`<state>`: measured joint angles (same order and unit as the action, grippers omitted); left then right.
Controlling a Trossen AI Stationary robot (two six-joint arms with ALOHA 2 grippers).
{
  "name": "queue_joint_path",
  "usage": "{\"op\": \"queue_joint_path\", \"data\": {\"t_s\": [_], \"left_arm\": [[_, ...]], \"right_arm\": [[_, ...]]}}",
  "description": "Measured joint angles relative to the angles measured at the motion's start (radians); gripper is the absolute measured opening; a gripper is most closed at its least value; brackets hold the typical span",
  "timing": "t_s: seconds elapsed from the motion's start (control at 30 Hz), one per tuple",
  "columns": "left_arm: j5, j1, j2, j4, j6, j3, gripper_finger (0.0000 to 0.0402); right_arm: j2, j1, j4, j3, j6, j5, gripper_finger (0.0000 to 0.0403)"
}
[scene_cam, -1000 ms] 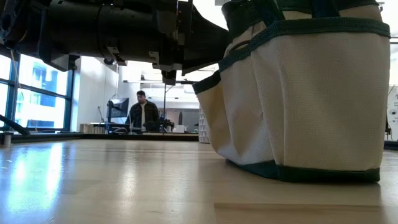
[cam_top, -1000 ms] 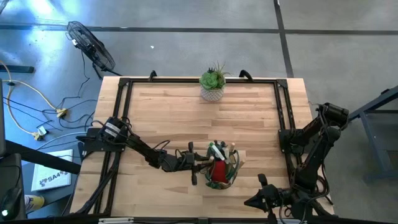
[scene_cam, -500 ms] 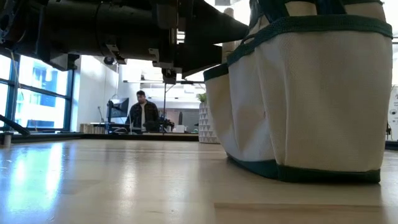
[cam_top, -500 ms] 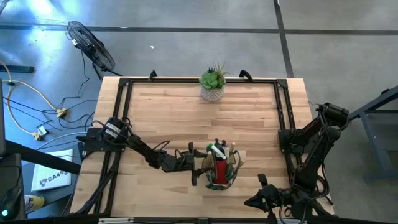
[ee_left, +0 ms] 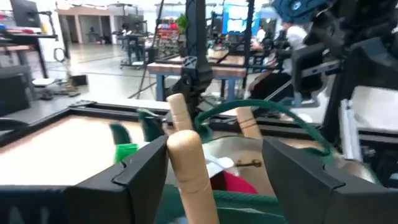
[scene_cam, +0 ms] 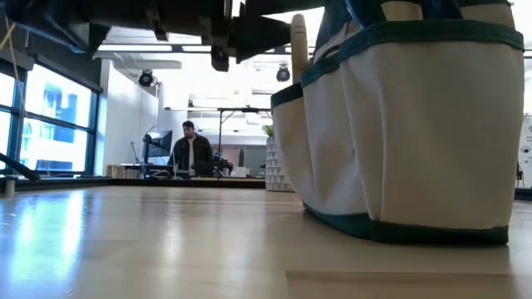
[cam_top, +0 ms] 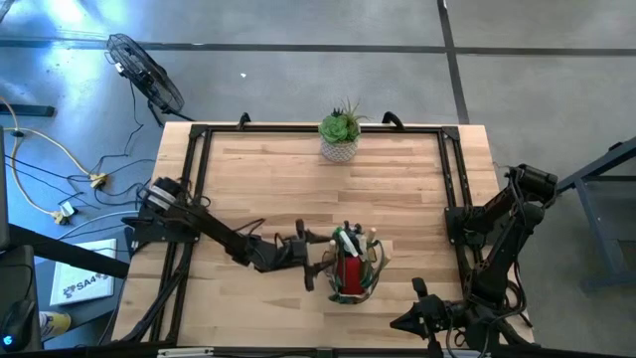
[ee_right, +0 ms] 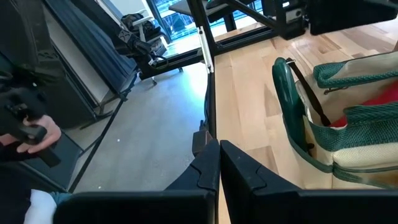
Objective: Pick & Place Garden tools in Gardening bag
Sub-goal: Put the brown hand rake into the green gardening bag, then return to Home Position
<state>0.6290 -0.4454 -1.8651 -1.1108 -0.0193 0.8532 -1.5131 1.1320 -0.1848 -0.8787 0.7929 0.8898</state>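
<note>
The olive-and-tan gardening bag [cam_top: 350,273] stands on its base near the table's front edge, big in the low view [scene_cam: 416,124]. Inside it are a red cone-shaped piece [cam_top: 350,270], a green-and-white piece [cam_top: 348,242] and wooden tool handles [ee_left: 249,124]. My left gripper [cam_top: 316,261] is open at the bag's left side. Its fingers stand on either side of one upright wooden handle [ee_left: 186,168], which also shows in the low view [scene_cam: 298,41]. My right gripper [cam_top: 402,320] is shut and empty at the front right corner.
A green spiky plant in a white pot [cam_top: 340,137] stands at the far edge's middle. Black frame rails [cam_top: 194,169] run along the table's left, right and far sides. A person [scene_cam: 189,148] stands far behind the table. Bare wood lies between the bag and the pot.
My left gripper has risen beside the bag; in the low view the arm has gone up almost out of sight. The bag's left wall, which leaned toward the left, has come back upright, and a wooden handle now shows above it.
</note>
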Motion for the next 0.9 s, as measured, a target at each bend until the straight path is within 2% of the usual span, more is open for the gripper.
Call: {"op": "queue_joint_path", "data": {"t_s": [0.2,0.4,0.67,0.8,0.9], "left_arm": [[0.064,0.0,0.077,0.075,0.042,0.0,0.0253],[0.157,-0.001,0.123,0.068,0.084,0.0,0.0253],[0.302,-0.053,0.242,0.068,0.296,0.0,0.0253],[0.385,-0.117,0.339,0.065,0.46,0.0,0.0253],[0.472,-0.178,0.421,0.071,0.623,0.0,0.0242]], "right_arm": [[0.0,0.0,0.0,0.0,0.0,0.0,0.0003],[0.0,0.0,0.001,0.0,0.0,-0.001,0.0003],[0.0,-0.003,0.0,0.0,-0.025,0.004,0.0003],[0.021,-0.025,-0.037,0.0,-0.169,0.035,0.0003],[0.093,-0.045,-0.064,0.0,-0.281,0.061,0.0003]]}}
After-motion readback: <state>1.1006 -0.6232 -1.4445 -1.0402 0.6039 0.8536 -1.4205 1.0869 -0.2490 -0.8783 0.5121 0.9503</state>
